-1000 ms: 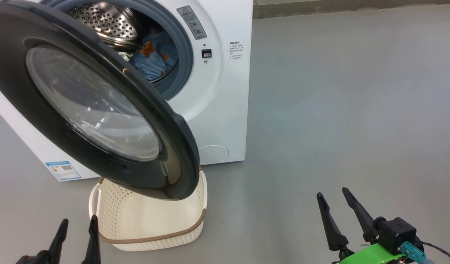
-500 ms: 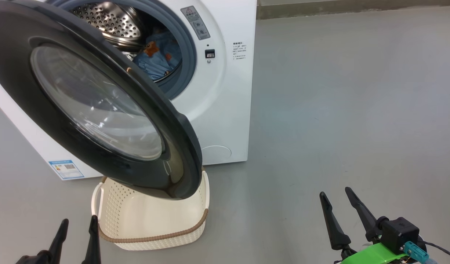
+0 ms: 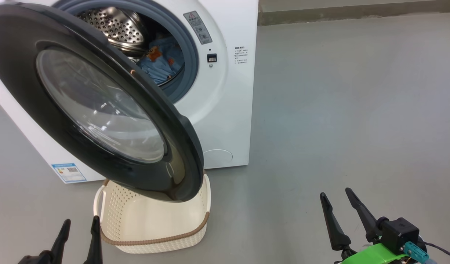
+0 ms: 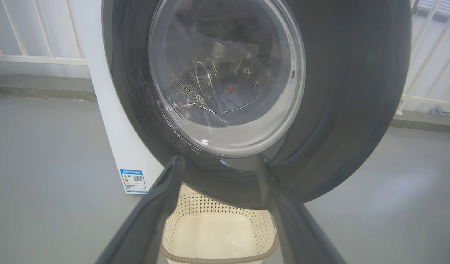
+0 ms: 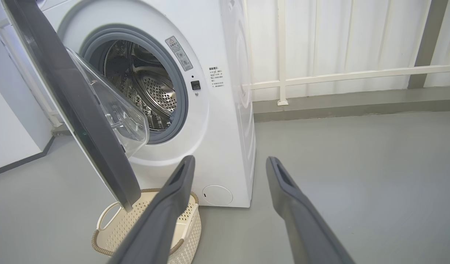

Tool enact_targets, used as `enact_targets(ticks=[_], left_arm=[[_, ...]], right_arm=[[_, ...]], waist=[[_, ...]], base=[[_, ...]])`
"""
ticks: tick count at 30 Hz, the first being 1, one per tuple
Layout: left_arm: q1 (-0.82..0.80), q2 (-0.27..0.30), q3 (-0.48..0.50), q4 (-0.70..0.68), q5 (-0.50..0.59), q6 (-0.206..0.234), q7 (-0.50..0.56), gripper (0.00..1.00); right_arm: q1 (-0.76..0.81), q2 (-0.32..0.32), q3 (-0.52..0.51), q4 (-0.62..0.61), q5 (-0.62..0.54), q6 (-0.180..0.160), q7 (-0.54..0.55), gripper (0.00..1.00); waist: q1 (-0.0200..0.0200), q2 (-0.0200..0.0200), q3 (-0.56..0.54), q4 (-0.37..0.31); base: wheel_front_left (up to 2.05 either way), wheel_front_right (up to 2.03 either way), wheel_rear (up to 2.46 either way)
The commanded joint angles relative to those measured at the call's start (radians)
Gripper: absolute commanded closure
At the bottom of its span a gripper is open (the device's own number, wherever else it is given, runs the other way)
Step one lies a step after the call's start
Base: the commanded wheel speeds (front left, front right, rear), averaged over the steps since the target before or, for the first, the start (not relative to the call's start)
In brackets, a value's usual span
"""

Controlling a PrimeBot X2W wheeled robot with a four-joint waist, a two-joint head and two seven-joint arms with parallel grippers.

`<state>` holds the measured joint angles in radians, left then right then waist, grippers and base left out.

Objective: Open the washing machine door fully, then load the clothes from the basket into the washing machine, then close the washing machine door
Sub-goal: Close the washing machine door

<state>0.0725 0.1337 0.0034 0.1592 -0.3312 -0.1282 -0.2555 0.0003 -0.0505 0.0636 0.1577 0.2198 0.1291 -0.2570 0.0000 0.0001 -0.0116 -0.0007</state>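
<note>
Only nudges the head camera since a second ago; leaves all else in place. Holds left gripper (image 3: 81, 220) and right gripper (image 3: 335, 192) wide open, empty. Finds clothes (image 3: 160, 62) inside the washing machine (image 3: 228, 110), basket (image 3: 151, 240) empty under the washing machine door (image 3: 100, 106). Could pinch cloth at the opening or bump the basket when swinging the door shut.

From my seat at the controls I count one washing machine (image 3: 232, 110), with one door (image 3: 96, 102), one round service flap (image 3: 217, 158) and one blue label sticker (image 3: 69, 172). There is one basket (image 3: 122, 205). I make the clothes (image 3: 162, 62) one bundle (I cannot separate single garments in it). There are two grippers, the left gripper (image 3: 81, 220) and the right gripper (image 3: 335, 192), with two fingers (image 3: 333, 227) apiece, four altogether.
</note>
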Motion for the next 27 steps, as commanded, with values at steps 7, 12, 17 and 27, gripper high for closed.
enact_targets(ticks=[7,12,17,27], left_arm=[[-0.039,0.014,0.021,-0.013,-0.011,-0.003,-0.006,0.0],[-0.038,0.015,0.018,-0.011,-0.012,-0.003,-0.006,0.0],[-0.037,0.014,0.019,-0.01,-0.016,-0.003,-0.006,0.0],[-0.037,0.014,0.019,-0.006,-0.034,-0.003,-0.006,0.0]], right_arm=[[-0.01,0.0,0.025,-0.014,-0.006,0.002,-0.005,0.1],[-0.009,0.0,0.016,-0.032,0.026,0.002,-0.005,1.0],[-0.02,0.0,-0.005,-0.112,0.052,0.002,-0.005,1.0],[-0.099,0.0,0.065,-0.454,0.1,0.002,-0.005,1.0]], waist=[[0.0,-0.0001,-0.007,0.001],[0.0,-0.0001,-0.009,0.004],[0.0,-0.0001,-0.005,0.007],[0.0,-0.0001,0.011,0.009]], base=[[0.0,0.0,0.0],[0.0,0.0,0.0],[0.0,0.0,0.0],[0.0,0.0,0.0]])
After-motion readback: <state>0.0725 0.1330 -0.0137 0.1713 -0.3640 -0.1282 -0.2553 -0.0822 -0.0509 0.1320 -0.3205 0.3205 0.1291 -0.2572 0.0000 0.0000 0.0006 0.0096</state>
